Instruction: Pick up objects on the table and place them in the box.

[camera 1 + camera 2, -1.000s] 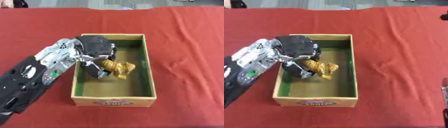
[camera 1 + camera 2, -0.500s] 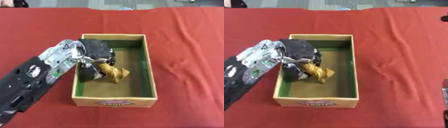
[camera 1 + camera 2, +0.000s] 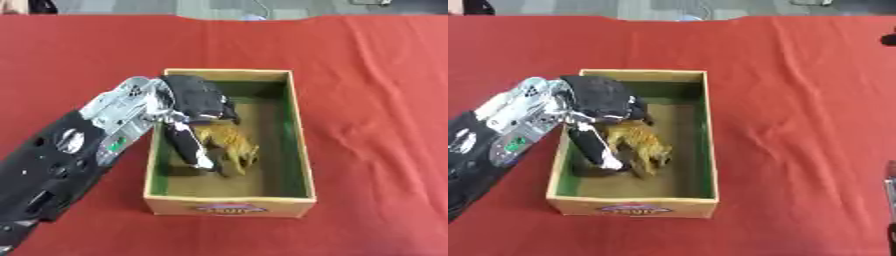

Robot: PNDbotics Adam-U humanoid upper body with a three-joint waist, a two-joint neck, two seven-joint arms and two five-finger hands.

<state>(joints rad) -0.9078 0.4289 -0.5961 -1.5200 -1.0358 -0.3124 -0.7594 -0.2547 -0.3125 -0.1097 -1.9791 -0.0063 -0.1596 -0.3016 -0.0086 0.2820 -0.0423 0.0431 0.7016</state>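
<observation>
So the left hand (image 3: 194, 102) is down inside the box (image 3: 296, 125), and the toy (image 3: 229, 142), a yellow-brown animal figure of some kind, is now lower than it was a second ago. Back then it sat up near the fingertips, tucked right under the palm toward the back of the box. Half a second ago it had slid down a bit. Now it's lying toward the middle of the box floor, just off the tip side of the fingers (image 3: 188, 147), which point down and to the right from the left wall.

The fingers look straightened out to me, not wrapped around anything. One long finger runs right beside the toy, and I can't say for sure whether it's touching or just next to it. The thumb side is in plain view below the palm. My read is that the toy has been let go, or is right at the point of being let go.

For the task, that means this one is basically delivered: it's inside the walls, resting on the bottom. What's left for this step is lifting the hand straight up without snagging the toy and dragging it back out.

I can't see any other loose objects on the red cloth (image 3: 376, 100). The right hand isn't clearly showing.
</observation>
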